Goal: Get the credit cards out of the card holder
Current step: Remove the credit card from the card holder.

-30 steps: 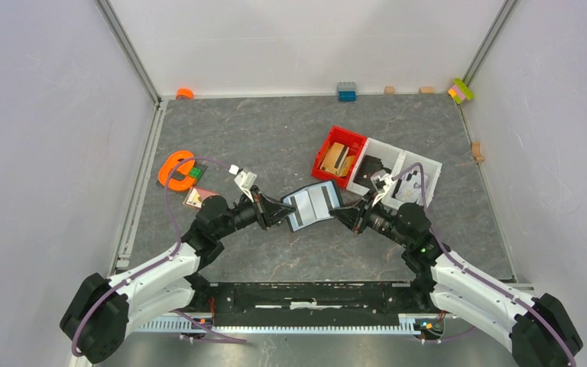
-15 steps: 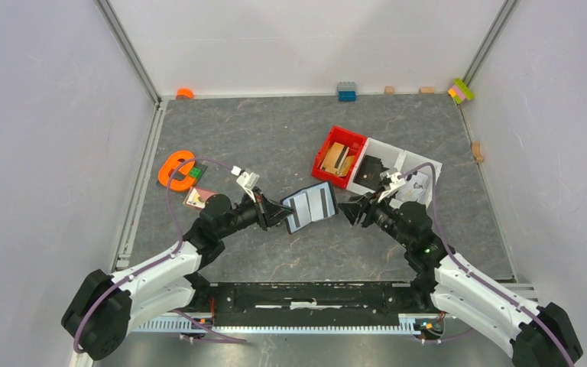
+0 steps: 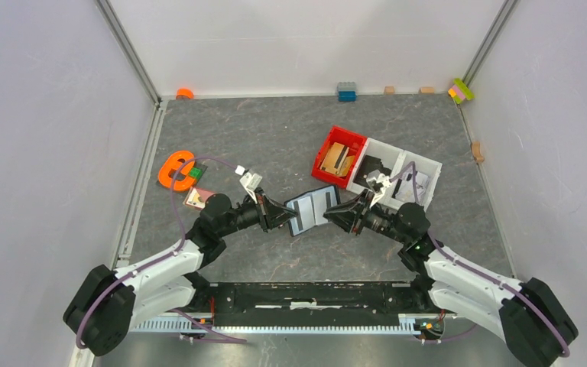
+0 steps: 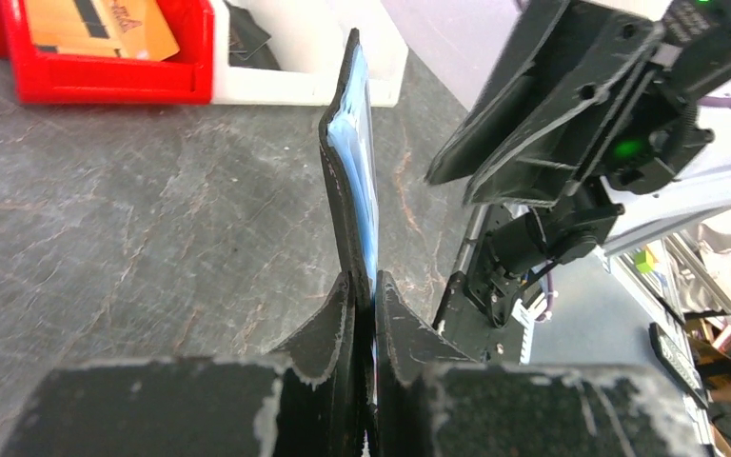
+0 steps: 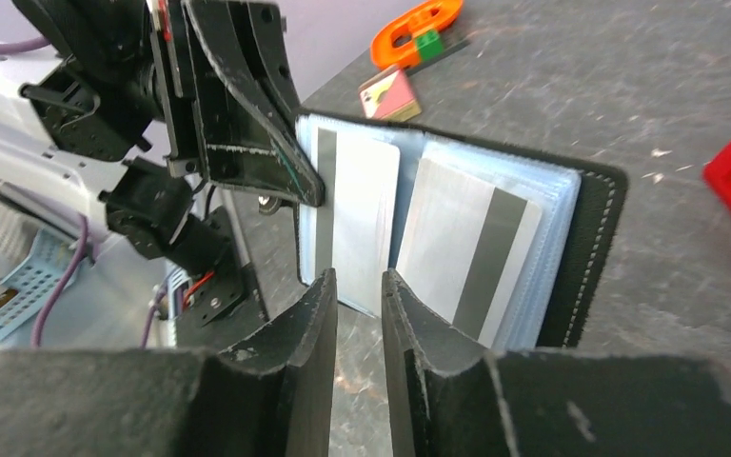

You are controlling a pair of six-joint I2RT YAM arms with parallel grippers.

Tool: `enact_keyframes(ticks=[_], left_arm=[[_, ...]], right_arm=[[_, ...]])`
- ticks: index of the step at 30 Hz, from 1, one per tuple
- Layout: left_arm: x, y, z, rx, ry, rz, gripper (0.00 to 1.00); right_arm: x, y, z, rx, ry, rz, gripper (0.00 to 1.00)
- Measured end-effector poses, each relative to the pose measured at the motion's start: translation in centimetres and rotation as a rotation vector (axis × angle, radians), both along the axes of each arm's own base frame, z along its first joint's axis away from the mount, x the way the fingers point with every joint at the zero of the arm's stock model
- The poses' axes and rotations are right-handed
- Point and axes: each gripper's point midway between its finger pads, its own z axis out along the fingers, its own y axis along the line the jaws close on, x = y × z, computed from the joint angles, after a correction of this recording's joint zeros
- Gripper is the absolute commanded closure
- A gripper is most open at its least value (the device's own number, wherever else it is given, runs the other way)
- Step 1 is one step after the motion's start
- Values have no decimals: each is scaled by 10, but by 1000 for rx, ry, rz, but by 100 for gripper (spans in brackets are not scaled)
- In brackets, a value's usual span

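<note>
The black card holder (image 3: 315, 206) is held open above the table, its pale blue inside facing my right wrist camera. My left gripper (image 3: 289, 217) is shut on its left edge; in the left wrist view the card holder (image 4: 347, 190) shows edge-on between those jaws (image 4: 373, 286). Two greyish-white credit cards (image 5: 362, 209) (image 5: 457, 248) with dark stripes sit in its sleeves. My right gripper (image 5: 359, 281) is just in front of the holder's lower edge, its jaws a narrow gap apart with only table showing between them. A pinkish card (image 3: 196, 198) lies on the table to the left.
A red bin (image 3: 339, 157) with tan blocks and two white bins (image 3: 401, 174) stand behind my right gripper. An orange ring piece (image 3: 176, 170) lies next to the pinkish card. Small blocks (image 3: 346, 91) line the back wall.
My right gripper left the holder's right edge, widened its jaws, then came back close with them narrower. The left gripper kept its hold; the holder shifted slightly.
</note>
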Motion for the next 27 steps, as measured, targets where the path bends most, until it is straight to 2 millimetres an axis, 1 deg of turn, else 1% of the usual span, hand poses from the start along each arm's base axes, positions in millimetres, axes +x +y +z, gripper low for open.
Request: enact_keyframes(ticks=[5,10,15,20,22,25,27], left_arm=[[-7,-4,13,-40,-35,-50,98],[-10,-7,21,-67,-61,-76,98],[-15,-10,27,-93,-68,-112,98],[-22,-17,21,-95,-46,-166,98],[-25,-19,19,-92,-37,-184,98],[-27,-20,20,-98,-37,-197,98],[-29,-20,21,-102,-35,-203,98]], right_arm=[[-10,10,-12,-5,61,92,75],[-14,15,-19,-13,98,135,75],[-17,18,-18,-8,102,161,76],[-18,18,-17,-5,98,167,76],[-17,17,-15,-3,89,157,78],[-17,16,-9,6,69,152,82],[-17,16,-9,7,68,153,84]])
